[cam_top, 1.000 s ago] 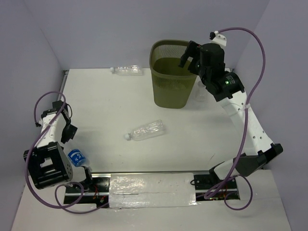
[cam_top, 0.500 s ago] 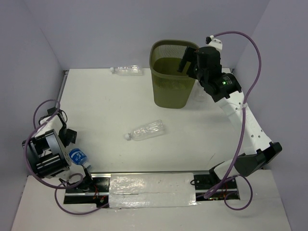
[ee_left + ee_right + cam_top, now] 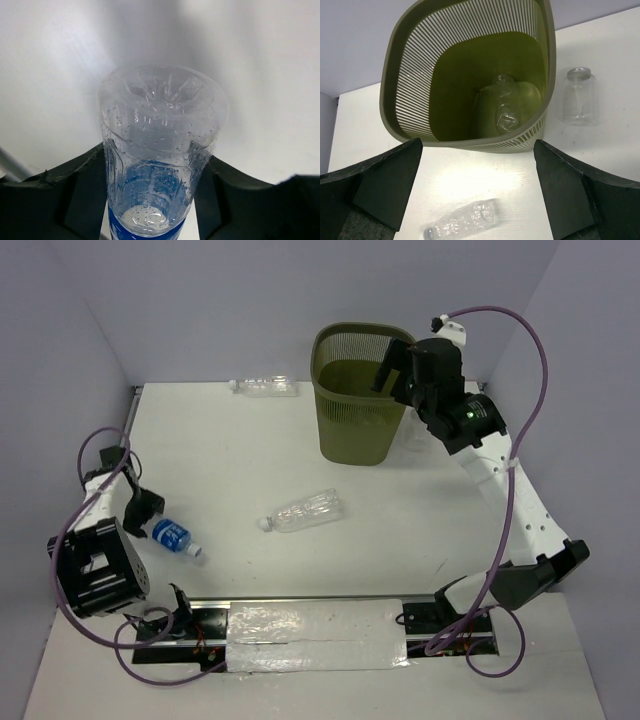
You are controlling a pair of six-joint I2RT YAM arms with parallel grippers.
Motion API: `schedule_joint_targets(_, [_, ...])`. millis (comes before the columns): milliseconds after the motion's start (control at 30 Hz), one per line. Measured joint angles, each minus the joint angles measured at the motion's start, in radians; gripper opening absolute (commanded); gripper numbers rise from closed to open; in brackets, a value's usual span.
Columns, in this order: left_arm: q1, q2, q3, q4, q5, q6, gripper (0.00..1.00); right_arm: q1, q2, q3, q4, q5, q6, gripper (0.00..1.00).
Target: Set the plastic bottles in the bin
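My left gripper (image 3: 150, 520) is shut on the blue-label bottle (image 3: 173, 537) near the table's left edge. In the left wrist view the bottle (image 3: 160, 150) fills the gap, with both fingers (image 3: 65, 195) pressed on its sides. A second clear bottle (image 3: 305, 510) lies mid-table, and a third bottle (image 3: 265, 386) lies by the back wall. The olive bin (image 3: 360, 445) stands at the back right. My right gripper (image 3: 393, 365) hangs open over its rim. The right wrist view shows the bin (image 3: 470, 142) with a crushed bottle (image 3: 504, 111) inside, and the mid-table bottle (image 3: 462, 225) below.
A clear jar-like container (image 3: 579, 97) stands upright just right of the bin, partly hidden behind the right arm in the top view. Purple cables loop around both arms. A taped rail (image 3: 320, 625) runs along the near edge.
My left gripper has closed on the blue-label bottle and carried it a little away from the arm's base, towards the table's middle. The right arm has barely moved.
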Motion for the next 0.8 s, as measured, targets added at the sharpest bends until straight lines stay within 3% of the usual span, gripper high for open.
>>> schedule_joint_targets(300, [-0.322, -0.064, 0.472, -0.007, 0.023, 0.053, 0.46, 0.0, -0.124, -0.003, -0.026, 0.016, -0.018, 1.0])
schedule_joint_targets(500, [-0.416, -0.062, 0.688, -0.017, 0.095, 0.145, 0.45, 0.018, -0.194, -0.001, -0.042, -0.182, -0.114, 1.0])
schedule_joint_targets(800, [-0.554, 0.024, 0.982, -0.039, 0.261, 0.221, 0.45, 0.308, 0.068, 0.245, -0.189, -0.454, -0.225, 1.0])
